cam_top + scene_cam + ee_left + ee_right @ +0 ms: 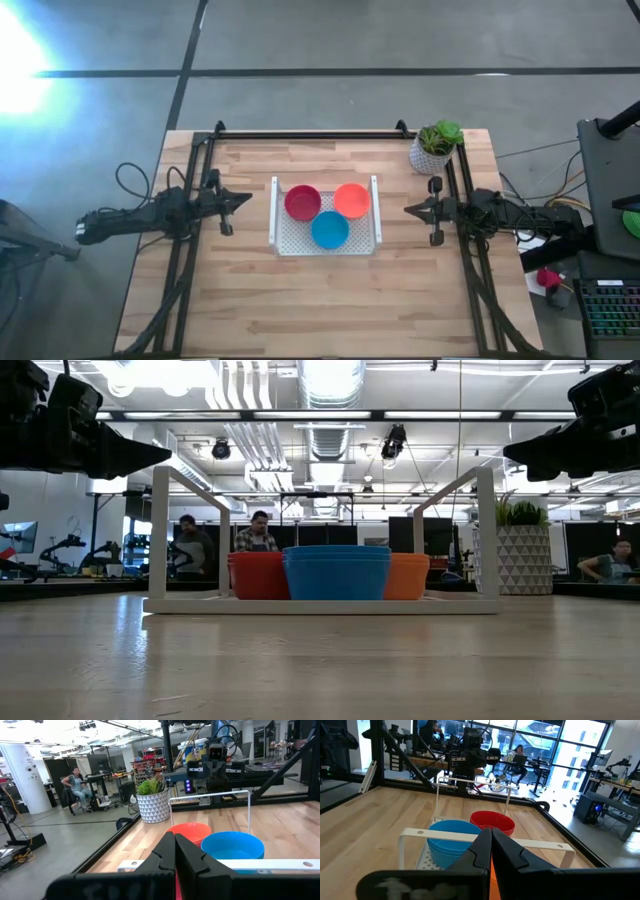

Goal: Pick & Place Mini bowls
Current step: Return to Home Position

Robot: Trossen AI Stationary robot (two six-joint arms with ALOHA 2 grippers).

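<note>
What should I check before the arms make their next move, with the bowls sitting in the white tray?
1. Left gripper shut, empty, off the tray's left side, not touching: ok.
2. Right gripper shut, empty, off the tray's right side: ok.
3. Red bowls, orange bowls and blue bowls inside the tray: ok.
4. Stacks standing level in the low view: ok.
5. Number of bowls in each stack: cannot tell.
6. Plant upright, apart from the right gripper: ok.
</note>
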